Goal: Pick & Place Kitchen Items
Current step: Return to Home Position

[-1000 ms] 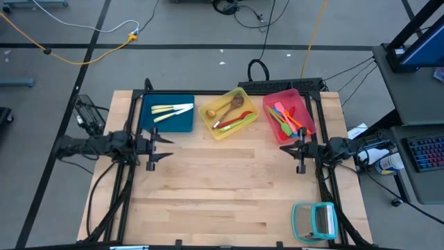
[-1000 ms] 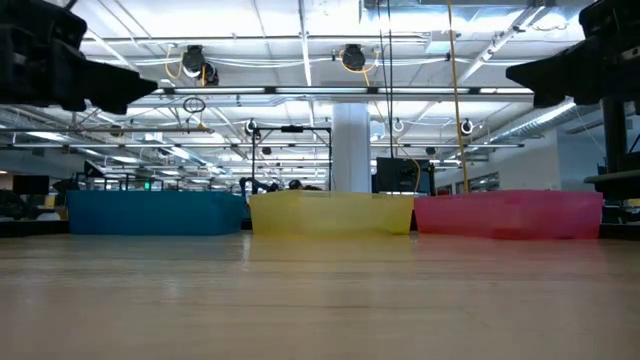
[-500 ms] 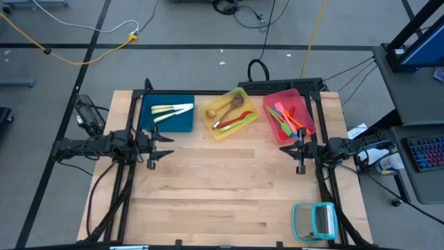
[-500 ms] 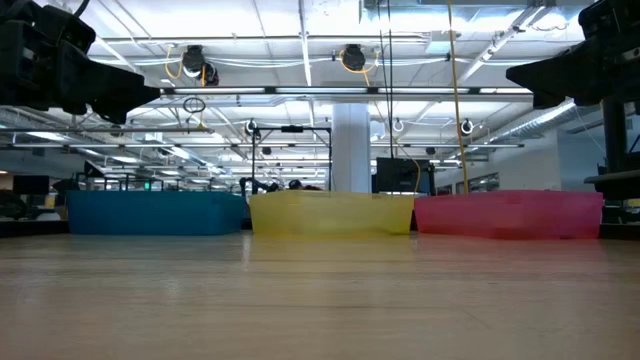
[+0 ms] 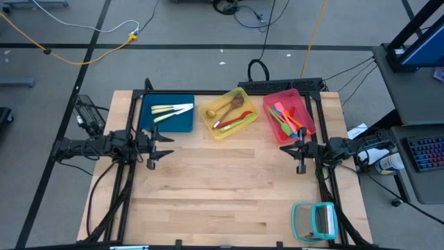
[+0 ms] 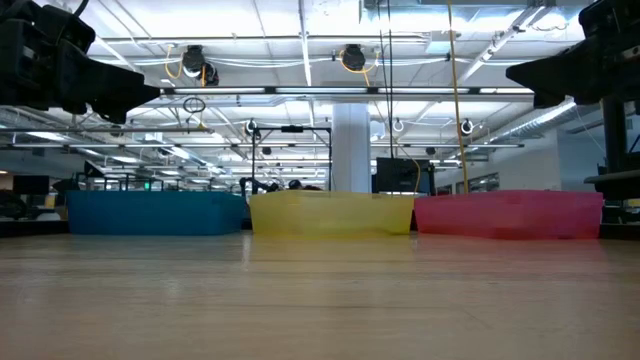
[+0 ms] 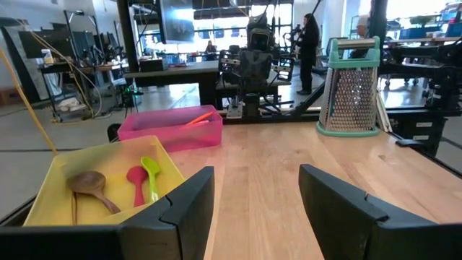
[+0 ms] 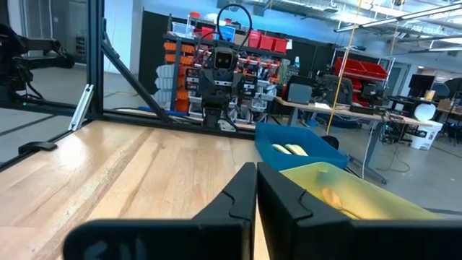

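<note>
We saw the left gripper (image 5: 157,148) over the left side of the wooden table (image 5: 229,187), its jaws wide apart and empty. The right gripper (image 5: 291,150) was over the right side, its jaws pressed together on nothing. The pale-handled cutlery (image 5: 171,110) lay in the blue rectangular tray (image 5: 166,125), the wooden, red and green spoons (image 5: 232,117) in the yellow rectangular tray (image 5: 245,97), and the coloured silicone spatulas (image 5: 286,118) in the pink rectangular tray (image 5: 295,99).
</note>
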You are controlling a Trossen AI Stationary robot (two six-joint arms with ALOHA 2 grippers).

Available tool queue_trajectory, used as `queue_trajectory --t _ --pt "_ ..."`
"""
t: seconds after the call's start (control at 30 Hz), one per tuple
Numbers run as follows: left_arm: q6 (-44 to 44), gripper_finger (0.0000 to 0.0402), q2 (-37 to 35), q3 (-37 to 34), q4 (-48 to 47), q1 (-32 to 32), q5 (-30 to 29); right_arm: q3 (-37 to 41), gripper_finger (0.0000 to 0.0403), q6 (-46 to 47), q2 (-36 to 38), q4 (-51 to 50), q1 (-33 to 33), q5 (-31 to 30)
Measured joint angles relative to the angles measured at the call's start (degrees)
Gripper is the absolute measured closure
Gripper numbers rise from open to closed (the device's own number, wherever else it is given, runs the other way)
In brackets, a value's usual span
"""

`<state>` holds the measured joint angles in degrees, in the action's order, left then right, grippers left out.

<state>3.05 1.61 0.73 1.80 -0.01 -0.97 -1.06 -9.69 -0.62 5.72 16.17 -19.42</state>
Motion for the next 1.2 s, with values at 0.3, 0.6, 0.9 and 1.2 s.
queue_trajectory --t 0.3,0.6,0.9,1.2 --pt "0.0 0.0195 0.0 0.0 0.1 0.0 0.0 0.0 0.0396 0.0 0.0 0.5 0.0 0.0" --pt "0.1 0.0195 0.0 0.0 0.1 0.0 0.0 0.0 0.0396 0.0 0.0 0.6 0.0 0.0" --pt "0.1 0.0195 0.0 0.0 0.2 0.0 0.0 0.0 0.0397 0.0 0.0 0.7 0.0 0.0" --pt "0.2 0.0195 0.0 0.0 0.2 0.0 0.0 0.0 0.0395 0.0 0.0 0.7 0.0 0.0"
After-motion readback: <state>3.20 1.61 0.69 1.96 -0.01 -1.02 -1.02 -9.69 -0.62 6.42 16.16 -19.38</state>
